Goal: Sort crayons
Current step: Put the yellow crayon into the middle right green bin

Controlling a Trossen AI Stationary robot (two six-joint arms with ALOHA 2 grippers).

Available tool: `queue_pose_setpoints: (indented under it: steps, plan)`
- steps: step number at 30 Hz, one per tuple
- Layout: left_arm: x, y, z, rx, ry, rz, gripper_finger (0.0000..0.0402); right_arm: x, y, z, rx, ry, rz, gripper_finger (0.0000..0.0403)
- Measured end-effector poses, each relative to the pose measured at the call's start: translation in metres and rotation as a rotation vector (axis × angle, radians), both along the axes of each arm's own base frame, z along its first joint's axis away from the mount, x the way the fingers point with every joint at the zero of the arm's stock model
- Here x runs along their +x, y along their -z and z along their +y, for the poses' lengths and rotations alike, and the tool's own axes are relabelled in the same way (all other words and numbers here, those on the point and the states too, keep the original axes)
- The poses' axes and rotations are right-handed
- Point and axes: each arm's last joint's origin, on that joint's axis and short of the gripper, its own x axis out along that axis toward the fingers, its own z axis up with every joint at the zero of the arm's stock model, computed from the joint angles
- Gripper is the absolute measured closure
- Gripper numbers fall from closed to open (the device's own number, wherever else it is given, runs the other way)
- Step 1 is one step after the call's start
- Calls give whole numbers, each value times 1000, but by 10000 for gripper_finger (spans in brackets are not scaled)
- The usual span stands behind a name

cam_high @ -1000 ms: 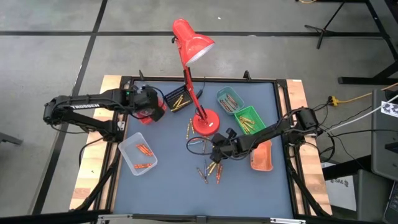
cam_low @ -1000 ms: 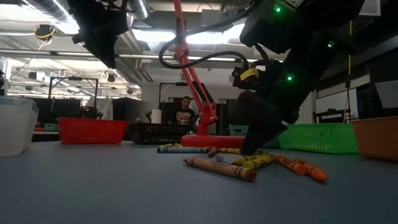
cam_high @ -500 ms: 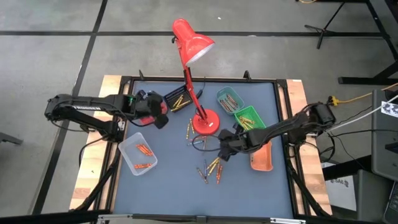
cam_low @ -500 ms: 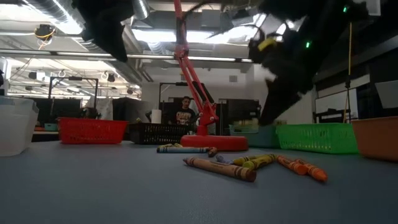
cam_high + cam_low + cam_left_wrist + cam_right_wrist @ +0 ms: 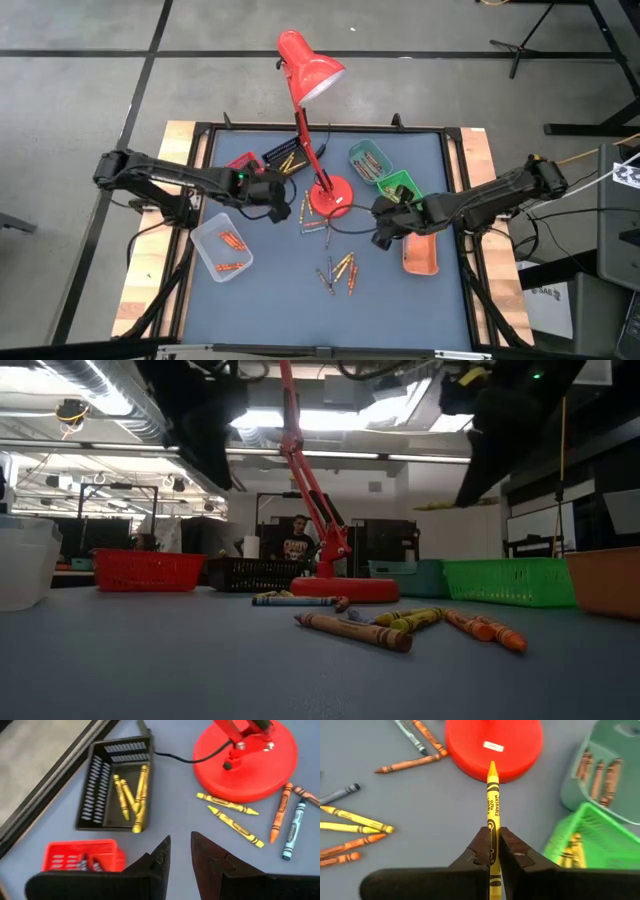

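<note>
Overhead, right tool (image 5: 493, 851) clamped on one yellow crayon (image 5: 493, 805) — left tool (image 5: 180, 851) slightly parted, empty.

Red desk lamp (image 5: 312, 75) among small coloured trays (image 5: 398, 186)

Lamp base (image 5: 330, 195) and loose crayons (image 5: 340, 270) crowd the mat's centre.

6 trays (image 5: 222, 248), 1 red lamp (image 5: 310, 70), 2 pincers (image 5: 381, 231), dozens of crayons (image 5: 341, 270)
</note>
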Motion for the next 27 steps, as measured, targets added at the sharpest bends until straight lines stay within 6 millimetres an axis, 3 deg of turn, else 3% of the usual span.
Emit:
queue_pose_setpoints:
  steps: [6,17,27]
  plan:
    - [20,18,-6,-1,21,-6,342,-19,-10,-8,-80,52,49,390]
    - [48,41,-12,-92,73,-66,342,-45,-9,-17,-196,193,207,389]
    - [54,44,-12,-100,78,-96,342,-55,9,-32,-214,262,308,389]
